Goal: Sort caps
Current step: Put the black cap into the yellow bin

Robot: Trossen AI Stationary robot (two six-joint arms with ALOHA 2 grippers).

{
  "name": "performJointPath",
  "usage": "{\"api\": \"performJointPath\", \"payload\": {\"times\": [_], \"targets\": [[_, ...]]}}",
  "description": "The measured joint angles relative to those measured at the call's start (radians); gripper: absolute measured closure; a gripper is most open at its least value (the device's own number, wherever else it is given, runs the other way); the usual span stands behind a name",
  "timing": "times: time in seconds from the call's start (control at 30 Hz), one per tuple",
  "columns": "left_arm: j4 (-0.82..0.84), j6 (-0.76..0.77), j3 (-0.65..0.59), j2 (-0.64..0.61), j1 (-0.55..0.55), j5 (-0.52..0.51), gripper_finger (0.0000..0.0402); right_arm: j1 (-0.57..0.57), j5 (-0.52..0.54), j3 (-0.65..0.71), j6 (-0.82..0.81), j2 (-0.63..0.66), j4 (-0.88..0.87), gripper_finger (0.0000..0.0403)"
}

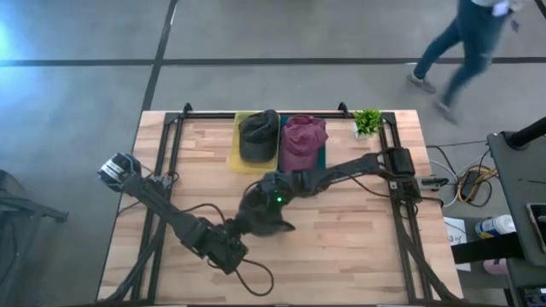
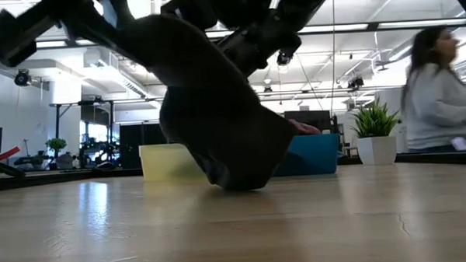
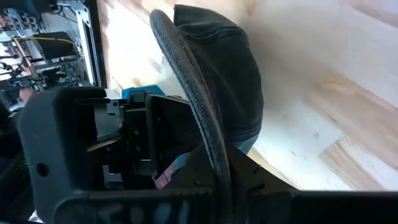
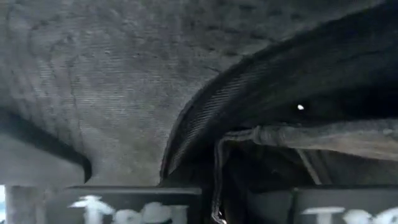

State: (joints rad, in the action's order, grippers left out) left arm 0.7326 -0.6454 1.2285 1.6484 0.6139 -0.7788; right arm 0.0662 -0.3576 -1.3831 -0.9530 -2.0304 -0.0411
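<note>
- Near the middle of the table (image 1: 358,247), both grippers meet on one dark olive-grey cap (image 1: 266,213), its lower edge resting on or just above the wood.
- The left gripper (image 1: 246,223) is clamped on the cap's brim (image 3: 193,106); the crown hangs just beyond its fingers.
- The right gripper (image 1: 271,198) is closed on the same cap from the far side, fabric filling its wrist view.
- Beyond the right gripper, the yellow bin (image 1: 241,158) holds another olive cap (image 1: 259,135) and the teal bin (image 1: 319,160) a maroon cap (image 1: 303,141).
- I'd judge the carried cap belongs in the yellow bin: lift it clear of the wood, keep both grips even so the brim doesn't twist, and lower it onto its match.
</note>
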Motion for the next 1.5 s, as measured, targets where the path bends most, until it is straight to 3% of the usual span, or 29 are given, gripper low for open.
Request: {"api": "performJointPath", "payload": {"times": [0.27, 0.6, 0.77, 1.03, 1.1, 1.23, 1.33, 1.5], "targets": [[-0.061, 0.022, -0.072, 0.002, -0.014, 0.038, 0.0395, 0.001, 0.023, -0.006, 0.056, 0.010, -0.099, 0.0378], [-0.065, 0.042, -0.065, 0.001, -0.028, 0.052, 0.0394, 0.002, 0.028, -0.002, 0.172, 0.011, -0.104, 0.0228], [-0.049, 0.091, -0.060, -0.003, -0.027, 0.038, 0.0394, 0.002, 0.029, -0.001, 0.349, 0.034, -0.134, 0.0189], [-0.029, 0.119, -0.072, 0.002, -0.035, 0.030, 0.0394, 0.015, -0.049, -0.006, 0.499, 0.217, -0.209, 0.0181], [-0.021, 0.129, -0.072, 0.000, -0.033, 0.030, 0.0394, 0.020, 0.013, 0.001, 0.533, 0.230, -0.272, 0.0182], [-0.020, 0.131, -0.074, 0.001, -0.034, 0.025, 0.0394, 0.022, 0.304, 0.002, 0.561, 0.260, -0.475, 0.0186], [-0.021, 0.128, -0.074, 0.001, -0.033, 0.027, 0.0394, 0.004, 0.328, 0.028, 0.564, 0.248, -0.504, 0.0197], [-0.059, 0.084, -0.073, 0.001, -0.030, -0.013, 0.0394, -0.005, 0.333, 0.096, 0.521, 0.202, -0.355, 0.0226]]}}
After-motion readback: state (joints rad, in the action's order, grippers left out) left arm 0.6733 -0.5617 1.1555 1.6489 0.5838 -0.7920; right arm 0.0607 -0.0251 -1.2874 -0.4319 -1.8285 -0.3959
